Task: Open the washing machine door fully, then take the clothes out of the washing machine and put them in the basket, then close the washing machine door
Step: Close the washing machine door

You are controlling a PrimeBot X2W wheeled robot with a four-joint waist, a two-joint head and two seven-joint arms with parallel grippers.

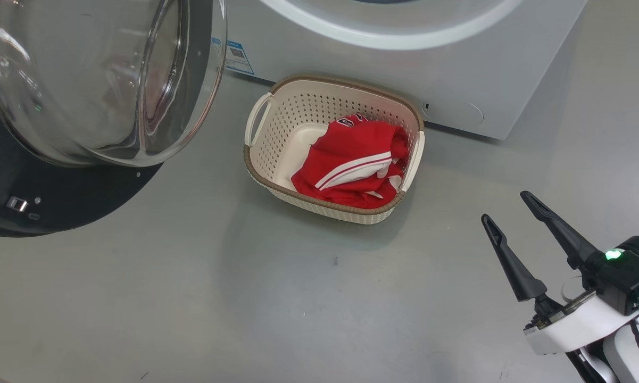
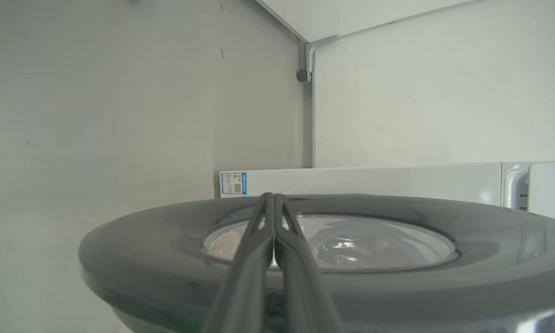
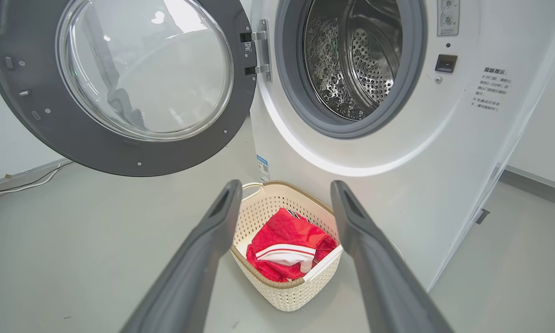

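Black-rimmed glass door (image 3: 143, 69) swung wide, bowl toward robot, left edge cropped. Red striped clothes (image 3: 282, 245) in cream perforated basket (image 3: 286, 286). Left gripper (image 2: 274, 196) closed; right gripper (image 3: 286, 185) spread, empty.

The washing machine (image 2: 360, 180) shows the letters "His" at its panel's right edge, cut off there. Its blue label sticker (image 2: 233, 183) carries a QR code. On the front, small printed text (image 3: 492, 89), probably Chinese, is too fine to read.

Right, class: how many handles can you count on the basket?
2. The left handle sits on the basket end towards the washing machine door; the right handle is beside the clothes. None seems hidden.
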